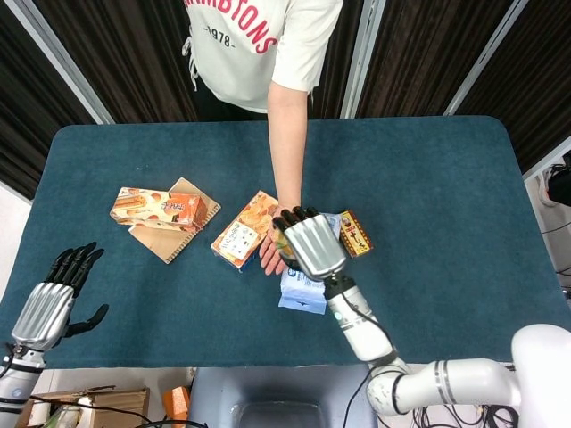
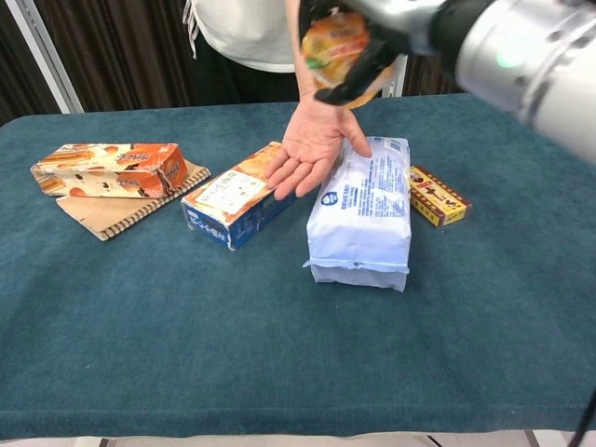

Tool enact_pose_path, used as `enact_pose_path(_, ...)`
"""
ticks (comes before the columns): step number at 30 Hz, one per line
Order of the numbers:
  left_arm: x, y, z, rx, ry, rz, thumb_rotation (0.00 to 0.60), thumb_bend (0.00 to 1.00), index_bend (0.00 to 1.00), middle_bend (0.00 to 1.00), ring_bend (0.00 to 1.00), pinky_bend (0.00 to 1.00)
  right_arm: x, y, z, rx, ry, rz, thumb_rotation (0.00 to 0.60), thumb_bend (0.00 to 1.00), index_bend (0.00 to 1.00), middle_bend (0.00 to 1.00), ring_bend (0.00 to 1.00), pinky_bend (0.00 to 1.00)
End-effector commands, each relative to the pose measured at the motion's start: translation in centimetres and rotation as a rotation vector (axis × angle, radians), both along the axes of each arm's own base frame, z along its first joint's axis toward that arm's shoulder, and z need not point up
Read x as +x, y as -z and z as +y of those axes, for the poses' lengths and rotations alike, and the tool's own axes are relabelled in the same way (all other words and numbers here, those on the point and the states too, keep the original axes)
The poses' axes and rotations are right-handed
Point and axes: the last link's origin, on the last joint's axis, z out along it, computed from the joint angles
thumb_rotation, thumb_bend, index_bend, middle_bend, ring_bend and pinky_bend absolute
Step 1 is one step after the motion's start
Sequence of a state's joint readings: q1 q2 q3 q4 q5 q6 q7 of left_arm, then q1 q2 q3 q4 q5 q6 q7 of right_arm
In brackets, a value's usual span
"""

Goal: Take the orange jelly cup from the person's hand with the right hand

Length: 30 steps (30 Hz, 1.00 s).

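My right hand (image 2: 372,42) grips the orange jelly cup (image 2: 333,48) high in the chest view, well above the person's palm (image 2: 314,140). The palm lies open and bare, fingers pointing toward me. In the head view my right hand (image 1: 310,245) covers the cup and part of the person's hand (image 1: 272,252). My left hand (image 1: 55,299) hovers at the near left table edge with its fingers spread and nothing in it.
A blue-and-orange box (image 1: 243,229) lies left of the palm, a white-blue pouch (image 2: 360,212) right of it, then a small yellow-red box (image 2: 440,196). An orange snack box (image 2: 110,169) rests on a spiral notebook (image 2: 112,211) at the left.
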State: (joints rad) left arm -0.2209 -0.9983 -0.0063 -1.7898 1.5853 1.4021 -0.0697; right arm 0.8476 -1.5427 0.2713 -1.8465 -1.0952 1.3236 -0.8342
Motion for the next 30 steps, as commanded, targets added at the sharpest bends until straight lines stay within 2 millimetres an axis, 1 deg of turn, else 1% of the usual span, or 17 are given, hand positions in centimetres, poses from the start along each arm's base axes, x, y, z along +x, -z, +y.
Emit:
enact_pose_path(1, -1.2, -0.4, -1.7, -0.008, -0.013, 0.029, 0.600, 0.31, 0.00, 0.00, 0.00, 0.00, -6.7, -5.3, 1.8, -0.082, 0.050, 0.054, 0.600, 0.22, 0.68, 0.57, 0.62, 0.74)
enact_pose_path(2, -1.5, -0.3, -2.3, -0.013, -0.013, 0.038, 0.600, 0.31, 0.00, 0.00, 0.00, 0.00, -8.3, -5.9, 1.9, -0.088, 0.072, 0.070, 0.600, 0.22, 0.68, 0.57, 0.62, 0.74)
enact_pose_path(3, -1.9, -0.1, -2.9, -0.020, -0.012, 0.050, 0.600, 0.31, 0.00, 0.00, 0.00, 0.00, -10.5, -6.6, 2.0, -0.090, 0.104, 0.089, 0.600, 0.22, 0.67, 0.57, 0.61, 0.74)
enact_pose_path(6, -2.9, 0.7, -4.2, -0.040, -0.014, 0.067, 0.600, 0.31, 0.00, 0.00, 0.00, 0.00, -15.2, -7.1, 2.2, -0.066, 0.182, 0.124, 0.600, 0.22, 0.65, 0.57, 0.59, 0.73)
enact_pose_path(7, -3.3, 1.2, -4.6, -0.051, -0.017, 0.069, 0.600, 0.31, 0.00, 0.00, 0.00, 0.00, -17.1, -7.0, 2.2, -0.048, 0.215, 0.134, 0.600, 0.22, 0.64, 0.57, 0.57, 0.73)
enact_pose_path(9, -3.8, 2.0, -4.8, -0.062, -0.017, 0.074, 0.600, 0.31, 0.00, 0.00, 0.00, 0.00, -20.2, -6.2, 2.2, -0.009, 0.271, 0.135, 0.600, 0.22, 0.61, 0.56, 0.55, 0.73)
enact_pose_path(12, -4.3, 2.9, -4.7, -0.067, -0.017, 0.080, 0.600, 0.31, 0.00, 0.00, 0.00, 0.00, -23.5, -4.3, 2.2, 0.063, 0.334, 0.114, 0.600, 0.22, 0.54, 0.50, 0.49, 0.71)
enact_pose_path(16, -4.9, 3.6, -4.7, -0.074, -0.020, 0.085, 0.600, 0.31, 0.00, 0.00, 0.00, 0.00, -25.9, -1.8, 2.1, 0.125, 0.354, 0.101, 0.600, 0.22, 0.40, 0.40, 0.39, 0.65)
enact_pose_path(19, -5.2, 3.8, -4.8, -0.073, -0.022, 0.095, 0.600, 0.31, 0.00, 0.00, 0.00, 0.00, -26.8, -0.4, 2.3, 0.161, 0.360, 0.108, 0.600, 0.22, 0.32, 0.34, 0.34, 0.60)
enact_pose_path(22, -5.6, 4.3, -5.1, -0.081, -0.028, 0.094, 0.600, 0.31, 0.00, 0.00, 0.00, 0.00, -27.3, 0.8, 2.5, 0.189, 0.360, 0.115, 0.600, 0.22, 0.28, 0.30, 0.31, 0.57)
enact_pose_path(24, -5.9, 4.5, -5.3, -0.090, -0.033, 0.092, 0.600, 0.31, 0.00, 0.00, 0.00, 0.00, -27.5, 1.1, 2.7, 0.194, 0.355, 0.127, 0.600, 0.22, 0.27, 0.29, 0.30, 0.56)
enact_pose_path(25, -6.0, 4.6, -5.4, -0.093, -0.033, 0.093, 0.600, 0.31, 0.00, 0.00, 0.00, 0.00, -27.6, 1.2, 2.7, 0.195, 0.352, 0.131, 0.600, 0.22, 0.24, 0.28, 0.28, 0.54)
enact_pose_path(27, -6.2, 4.7, -5.5, -0.091, -0.029, 0.092, 0.600, 0.31, 0.00, 0.00, 0.00, 0.00, -27.7, 1.1, 3.0, 0.194, 0.347, 0.134, 0.600, 0.22, 0.13, 0.22, 0.22, 0.48)
enact_pose_path(28, -6.2, 4.7, -5.7, -0.086, -0.023, 0.088, 0.600, 0.31, 0.00, 0.00, 0.00, 0.00, -27.6, 0.9, 3.2, 0.189, 0.341, 0.128, 0.600, 0.22, 0.06, 0.16, 0.16, 0.44)
enact_pose_path(29, -6.1, 4.7, -5.8, -0.080, -0.017, 0.083, 0.600, 0.31, 0.00, 0.00, 0.00, 0.00, -27.6, 0.5, 3.5, 0.185, 0.334, 0.120, 0.600, 0.22, 0.02, 0.11, 0.12, 0.40)
enact_pose_path(30, -6.1, 4.6, -6.0, -0.073, -0.009, 0.082, 0.600, 0.31, 0.00, 0.00, 0.00, 0.00, -27.6, 0.1, 3.8, 0.180, 0.327, 0.114, 0.600, 0.22, 0.00, 0.07, 0.07, 0.36)
